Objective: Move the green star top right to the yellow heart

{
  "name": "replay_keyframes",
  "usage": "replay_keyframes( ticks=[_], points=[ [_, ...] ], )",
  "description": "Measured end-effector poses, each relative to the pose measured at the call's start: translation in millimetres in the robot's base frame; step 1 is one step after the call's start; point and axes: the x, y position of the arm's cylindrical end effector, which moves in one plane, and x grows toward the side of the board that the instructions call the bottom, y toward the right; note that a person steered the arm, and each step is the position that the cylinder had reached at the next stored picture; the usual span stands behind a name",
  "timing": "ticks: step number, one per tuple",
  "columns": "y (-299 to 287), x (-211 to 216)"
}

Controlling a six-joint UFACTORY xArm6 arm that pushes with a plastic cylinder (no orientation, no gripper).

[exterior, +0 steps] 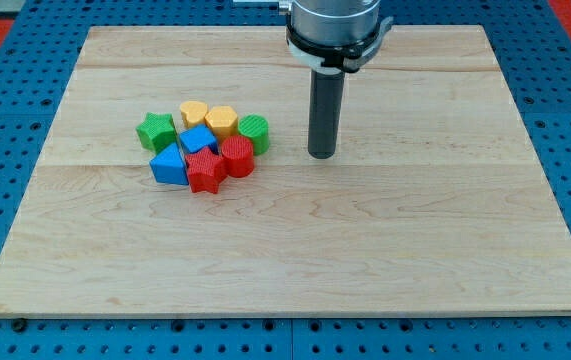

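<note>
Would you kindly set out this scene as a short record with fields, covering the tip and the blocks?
tip: my tip rests on the board, apart from the cluster, on its right in the view
target block: green star, at the cluster's left end
reference block: yellow heart, top of the cluster, right of the star
other blocks: yellow block; green round block; two blue blocks; two red blocks
surface: wooden board

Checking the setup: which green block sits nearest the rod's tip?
The green cylinder, at the cluster's right edge, left of my tip. The green star sits at the cluster's far left.
</note>
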Motion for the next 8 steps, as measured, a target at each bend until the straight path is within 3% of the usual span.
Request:
replay_keyframes(
  ticks=[2,3,4,5,6,8],
  points=[
    [-1,-65],
    [-53,-86],
    [-151,-91],
    [-242,-86],
    [-285,-65],
    [-256,-4]
  ],
)
